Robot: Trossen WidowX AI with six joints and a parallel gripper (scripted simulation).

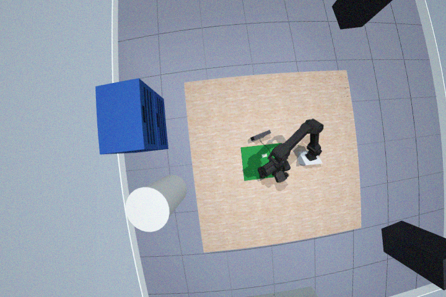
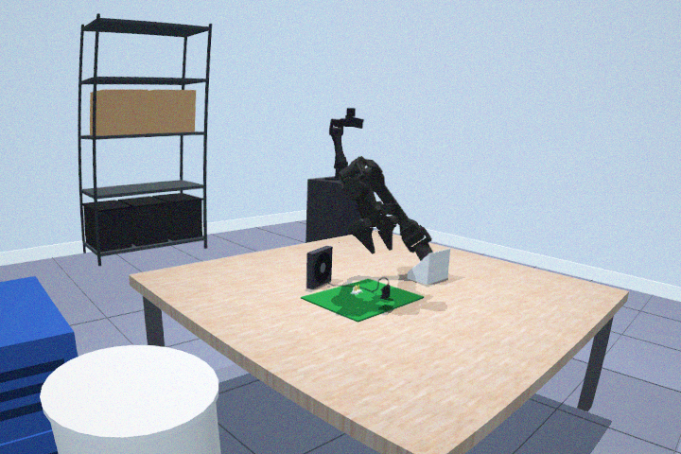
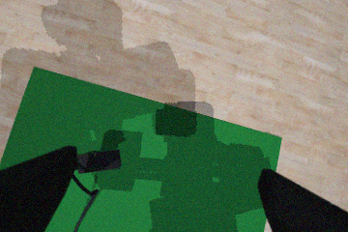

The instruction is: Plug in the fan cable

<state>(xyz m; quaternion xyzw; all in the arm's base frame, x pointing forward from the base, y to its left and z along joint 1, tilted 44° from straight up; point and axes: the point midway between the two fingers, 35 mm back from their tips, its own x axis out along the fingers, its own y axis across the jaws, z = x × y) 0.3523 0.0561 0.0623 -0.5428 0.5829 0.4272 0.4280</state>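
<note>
The black plug (image 2: pixel 386 290) (image 3: pixel 100 160) is on the green board (image 1: pixel 246 152) (image 2: pixel 357 315) (image 3: pixel 56 101), apart from the header. Its thin cable (image 3: pixel 85 210) loops up in the exterior view. The small white header (image 1: pixel 264 155) (image 2: pixel 356 291) stands on the board with nothing on it; I cannot make it out in the wrist view. The dark fan (image 1: pixel 260 135) (image 2: pixel 319 268) stands beside the board. My gripper (image 2: pixel 381 250) (image 3: pixel 171 166) is wide open and empty, above the board. In the wrist view the plug shows beside the left fingertip. The arm hides the plug in the top view.
A pale wedge-shaped block (image 1: pixel 315 162) (image 2: pixel 439 268) stands at the arm's base, beside the board on the wooden table (image 1: pixel 223 216) (image 2: pixel 277 331). A white cylinder (image 1: pixel 147 209) (image 2: pixel 130 388) and a blue cabinet (image 1: pixel 120 117) (image 2: pixel 14 315) stand off the table.
</note>
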